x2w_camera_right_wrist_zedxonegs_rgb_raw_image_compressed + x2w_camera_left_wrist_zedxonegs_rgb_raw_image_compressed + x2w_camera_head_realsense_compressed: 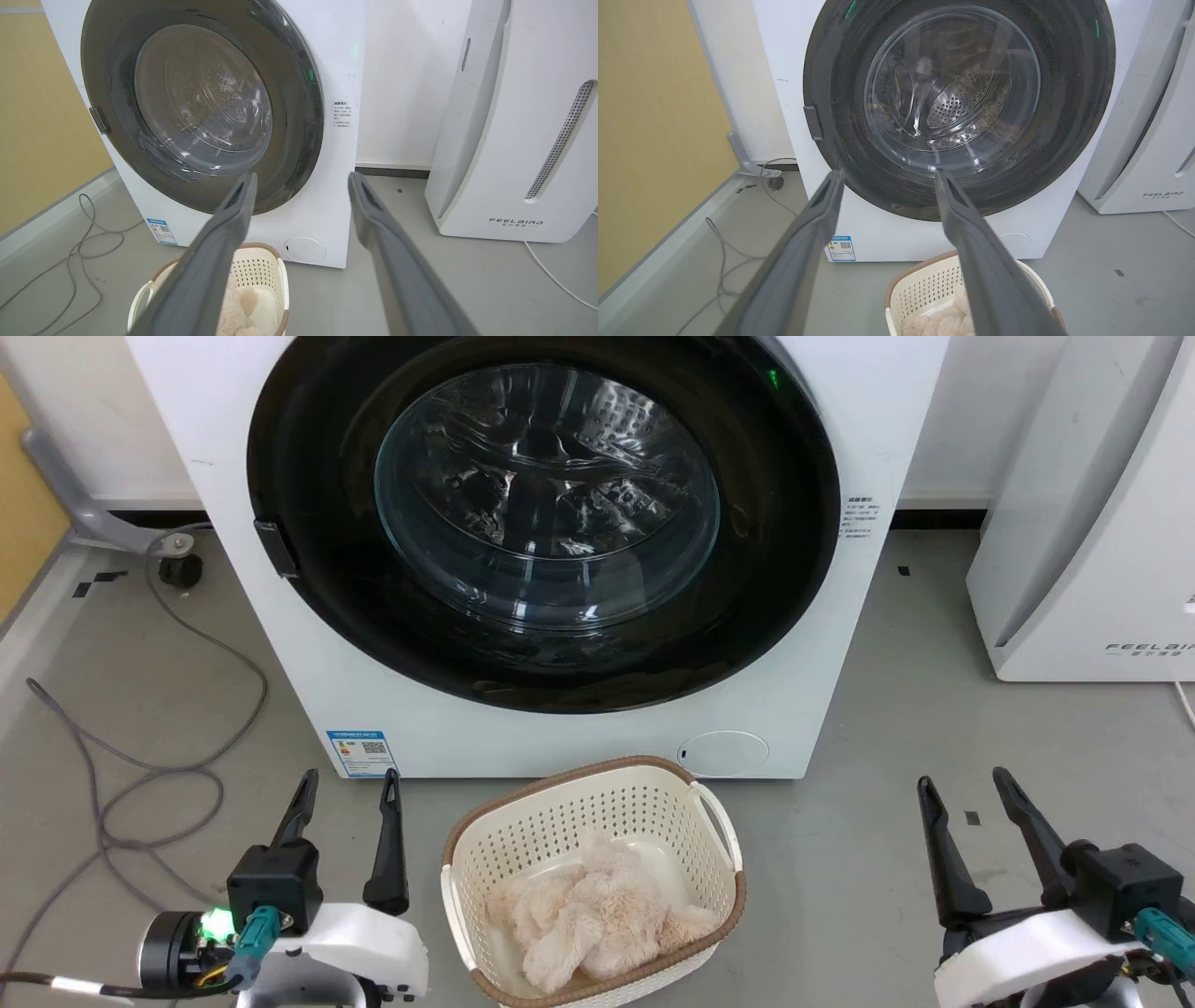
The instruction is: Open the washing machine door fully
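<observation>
The white washing machine (560,747) stands straight ahead on the grey floor. Its round glossy black door (775,569) with a clear glass bowl lies flat against the front, closed, with a small handle tab (275,549) at its left rim. The same door (1069,121) faces the left wrist camera and appears again as the door (299,116) in the right wrist view. My left gripper (347,782) is open at the lower left, well short of the machine. My right gripper (963,782) is open at the lower right. Neither touches anything.
A cream laundry basket (719,821) with fluffy beige fabric sits on the floor between my grippers, just before the machine. Grey cables (140,775) trail on the left floor. A white FEELBIRD appliance (1092,541) stands at the right. A yellow wall panel (654,130) runs along the left.
</observation>
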Motion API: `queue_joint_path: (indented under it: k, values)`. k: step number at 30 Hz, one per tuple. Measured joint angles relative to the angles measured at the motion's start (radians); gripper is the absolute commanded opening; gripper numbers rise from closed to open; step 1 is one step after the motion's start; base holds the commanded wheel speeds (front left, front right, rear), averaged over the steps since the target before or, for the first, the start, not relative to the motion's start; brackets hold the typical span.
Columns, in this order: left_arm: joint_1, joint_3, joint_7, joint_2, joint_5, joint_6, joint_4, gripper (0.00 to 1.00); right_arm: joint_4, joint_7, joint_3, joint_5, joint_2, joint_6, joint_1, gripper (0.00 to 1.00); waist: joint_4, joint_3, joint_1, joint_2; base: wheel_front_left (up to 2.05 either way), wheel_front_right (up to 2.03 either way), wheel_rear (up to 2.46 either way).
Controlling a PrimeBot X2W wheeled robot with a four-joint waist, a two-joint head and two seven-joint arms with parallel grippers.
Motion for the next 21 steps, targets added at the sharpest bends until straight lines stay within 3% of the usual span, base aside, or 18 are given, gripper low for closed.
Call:
queue_joint_path:
  k: [21]
  values:
    - [0.0, -0.006, -0.041, 0.0, -0.018, 0.018, -0.016, 1.0, -0.025, -0.044, -0.016, 0.051, 0.0, 0.0, 0.0, 1.0, 0.005, 0.002, 0.0, 0.0, 0.0, 0.0, 0.0]
